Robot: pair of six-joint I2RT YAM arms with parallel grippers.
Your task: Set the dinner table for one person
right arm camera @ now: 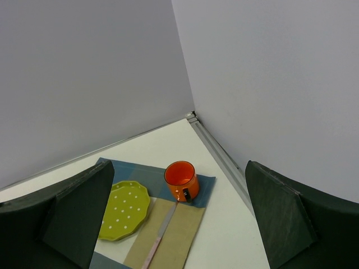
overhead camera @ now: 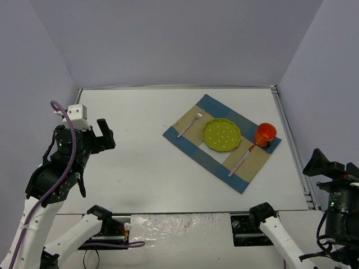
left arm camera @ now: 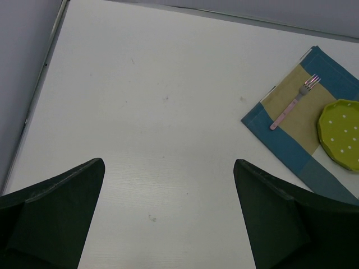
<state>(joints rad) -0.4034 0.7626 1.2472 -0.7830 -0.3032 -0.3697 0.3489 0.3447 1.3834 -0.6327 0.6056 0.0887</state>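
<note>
The white dinner table (overhead camera: 140, 168) carries a blue-and-tan placemat (overhead camera: 190, 147) at its right. On the mat lie a pink-handled fork (overhead camera: 189, 125), a green dotted plate (overhead camera: 222, 135), a pink-handled knife (overhead camera: 241, 160) and an orange mug (overhead camera: 265, 134). My left gripper (overhead camera: 104, 136) hovers over the table's left side, open and empty (left arm camera: 168, 162). My right gripper (overhead camera: 321, 162) is raised off the right edge, open and empty (right arm camera: 179, 163), looking down at the mug (right arm camera: 181, 180), plate (right arm camera: 125, 210) and knife (right arm camera: 160, 238).
Pale lavender walls (overhead camera: 168, 39) enclose the table at the back and sides. A metal rail (overhead camera: 289, 140) runs along the right edge. In the left wrist view the fork (left arm camera: 294, 102) and plate (left arm camera: 340, 134) sit at the far right on the placemat (left arm camera: 275, 126).
</note>
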